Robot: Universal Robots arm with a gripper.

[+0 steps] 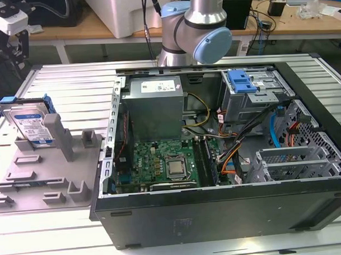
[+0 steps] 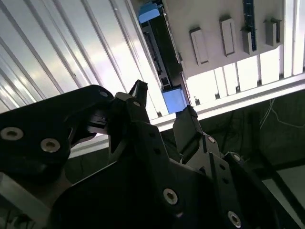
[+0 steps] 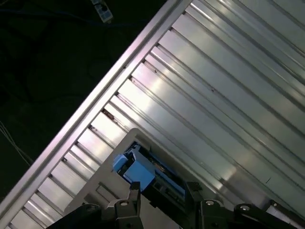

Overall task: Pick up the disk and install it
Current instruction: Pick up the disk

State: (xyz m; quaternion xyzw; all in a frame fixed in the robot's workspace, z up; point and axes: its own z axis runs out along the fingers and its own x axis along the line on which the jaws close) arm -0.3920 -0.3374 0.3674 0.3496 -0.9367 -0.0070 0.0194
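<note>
Your gripper (image 2: 162,106) hangs spread and empty above the disk (image 1: 31,128), which stands on edge in the grey holder (image 1: 49,176) beside the case (image 1: 218,215). Descend off-centre and a finger (image 2: 188,125) could strike the blue bracket (image 3: 139,171), tipping the disk.

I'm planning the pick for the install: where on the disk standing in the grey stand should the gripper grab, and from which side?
Probably its upper edge, from above, jaws closing across the two flat faces. The disk stands on edge, slightly tilted, in the grey stand; its lower end sits among the stand's posts, while the blue-framed top is free.
</note>
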